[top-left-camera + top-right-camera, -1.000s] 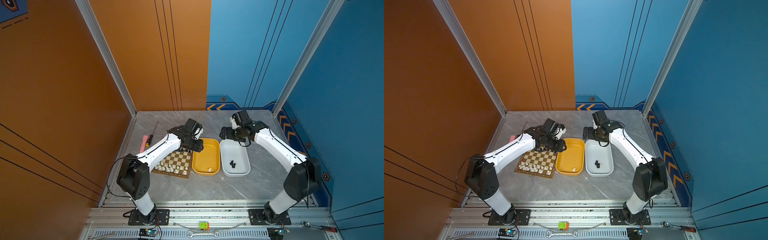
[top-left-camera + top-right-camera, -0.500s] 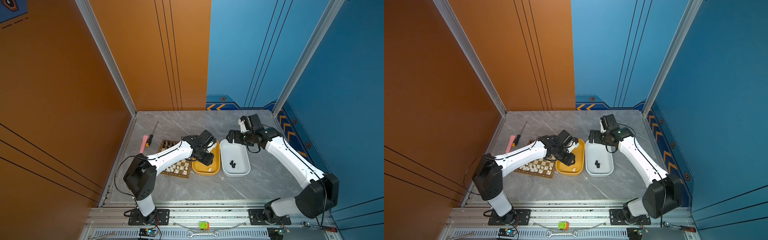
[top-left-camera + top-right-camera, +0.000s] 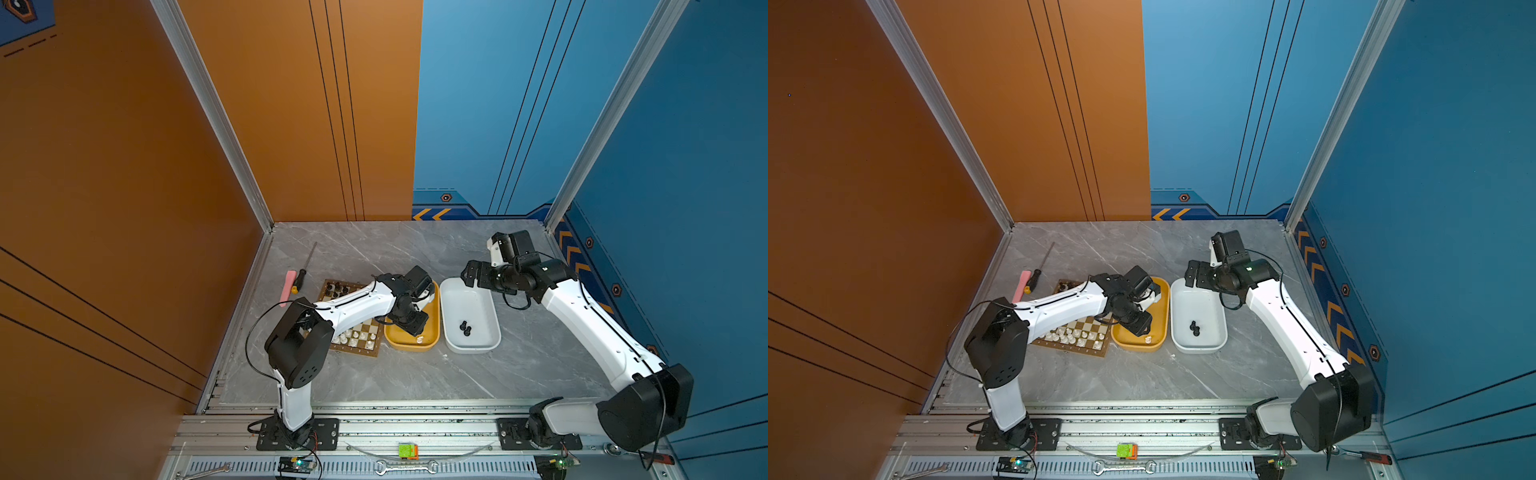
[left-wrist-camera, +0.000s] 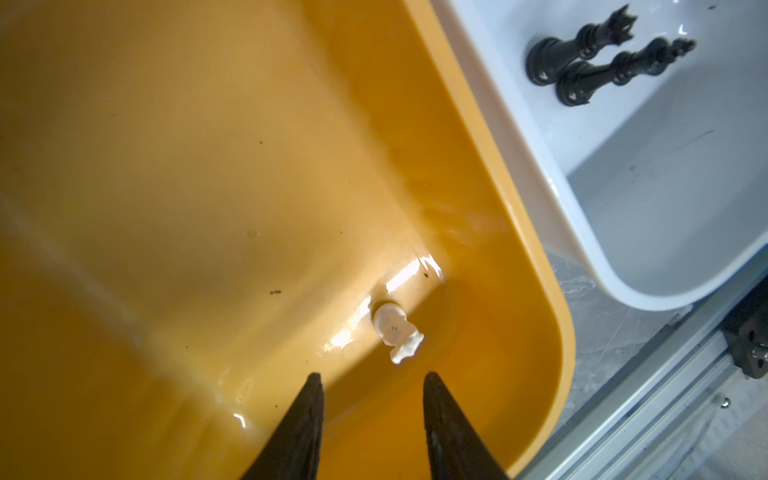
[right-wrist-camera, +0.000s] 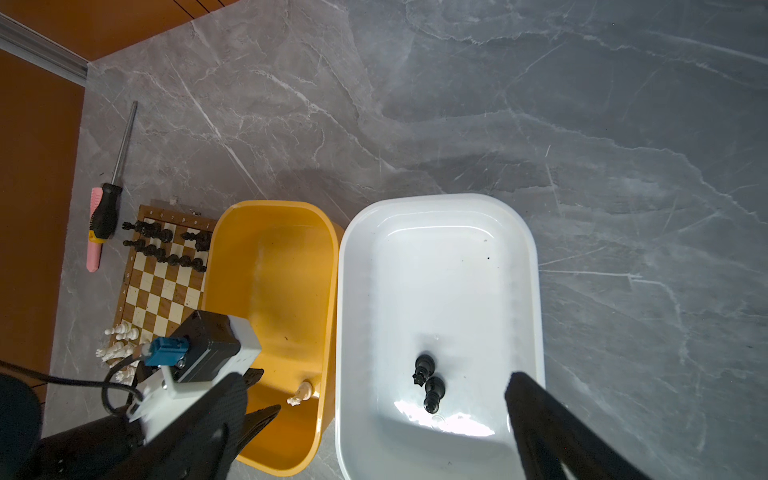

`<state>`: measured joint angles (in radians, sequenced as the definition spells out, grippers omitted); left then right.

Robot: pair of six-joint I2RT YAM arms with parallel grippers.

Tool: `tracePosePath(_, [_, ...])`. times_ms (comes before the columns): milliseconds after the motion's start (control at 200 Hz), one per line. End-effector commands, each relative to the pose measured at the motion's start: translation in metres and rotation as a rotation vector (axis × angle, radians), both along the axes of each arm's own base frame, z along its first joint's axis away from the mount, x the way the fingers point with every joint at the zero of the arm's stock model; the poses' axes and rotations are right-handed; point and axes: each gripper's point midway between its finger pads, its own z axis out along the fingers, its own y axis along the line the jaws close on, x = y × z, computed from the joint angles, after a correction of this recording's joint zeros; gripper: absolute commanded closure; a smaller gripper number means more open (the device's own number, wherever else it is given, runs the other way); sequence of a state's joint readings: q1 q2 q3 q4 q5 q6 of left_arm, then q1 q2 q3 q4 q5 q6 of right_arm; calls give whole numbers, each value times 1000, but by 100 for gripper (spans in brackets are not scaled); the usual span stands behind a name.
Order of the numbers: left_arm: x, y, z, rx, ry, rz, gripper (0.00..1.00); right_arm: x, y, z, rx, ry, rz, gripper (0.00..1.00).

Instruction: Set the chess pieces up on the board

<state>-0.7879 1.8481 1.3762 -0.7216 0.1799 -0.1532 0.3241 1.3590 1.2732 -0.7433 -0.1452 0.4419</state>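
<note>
In both top views the board (image 3: 360, 353) (image 3: 1084, 352) lies on the grey table (image 3: 374, 249), partly under the left arm. Black pieces (image 3: 336, 287) stand at its far edge and white pieces (image 3: 356, 337) at its near edge. Just beside the board is the yellow tub (image 3: 411, 348), and beside that the white tub (image 3: 471, 350). The left gripper (image 3: 409, 322) (image 3: 1138, 326) is low inside the yellow tub, near a lone white piece (image 3: 419, 340). The right gripper (image 3: 469, 275) (image 3: 1192, 276) hovers over the far end of the white tub, which holds a black pair (image 3: 465, 328).

In the left wrist view, the left gripper (image 4: 372, 399) has its two dark fingertips (image 4: 313, 395) apart, with nothing between them. The lone white piece (image 4: 395, 330) lies on its side on the tub floor near a corner, just ahead of the tips and not touching them. The black pair (image 4: 590, 62) is together in the white tub (image 4: 623, 282).

In the right wrist view, the right gripper (image 5: 378, 419) is spread wide and empty above the white tub (image 5: 536, 291). The black pair (image 5: 430, 380) is on the tub floor. A screwdriver (image 5: 106, 212) lies beside the board (image 5: 162, 286).
</note>
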Motion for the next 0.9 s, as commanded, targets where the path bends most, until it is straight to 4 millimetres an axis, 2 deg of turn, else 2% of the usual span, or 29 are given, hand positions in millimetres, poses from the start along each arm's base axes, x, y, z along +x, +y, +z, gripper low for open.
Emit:
tracePosePath(0, [-6,-11,-2,-15,18,-50,59,-11,-10,-5,-23,24,-22,0])
tracePosePath(356, [-16,-12,-17,26,31,-79,59,-27,-20,0,-30,14,-44,0])
tracePosePath(891, [-10,-16,-32,70,21,-105,62,-50,-40,10,-47,-15,-91,0])
